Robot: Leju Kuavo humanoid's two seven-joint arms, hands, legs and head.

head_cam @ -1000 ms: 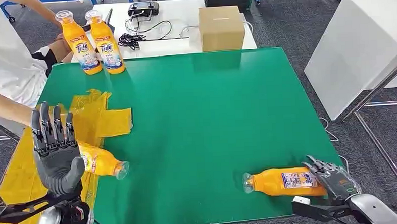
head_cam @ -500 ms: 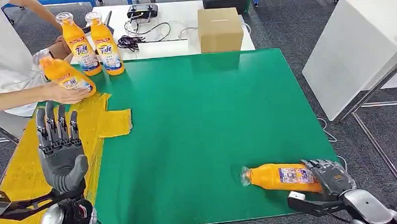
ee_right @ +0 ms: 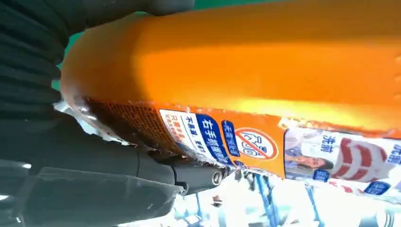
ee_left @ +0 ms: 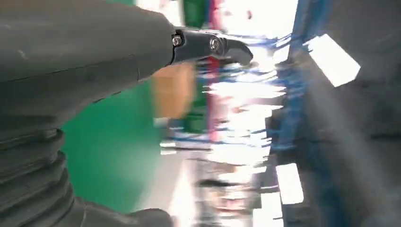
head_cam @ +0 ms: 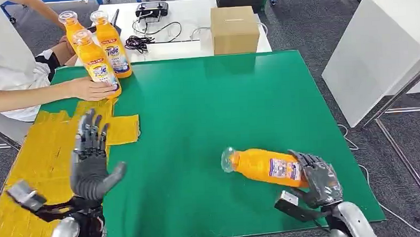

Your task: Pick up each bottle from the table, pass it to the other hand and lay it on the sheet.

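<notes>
One bottle [head_cam: 263, 166] lies sideways, cap toward the robot's left.

A green table top [head_cam: 207, 113] is carrying a crumpled yellow sheet [head_cam: 44, 158] along its left side. Two upright orange bottles [head_cam: 111, 45] are standing at its far left corner, with a third [head_cam: 97, 63] just in front. Behind it, a white table [head_cam: 188, 28] is bearing a cardboard box [head_cam: 234, 30], black cables [head_cam: 140, 42] and a black controller [head_cam: 150, 10].
</notes>
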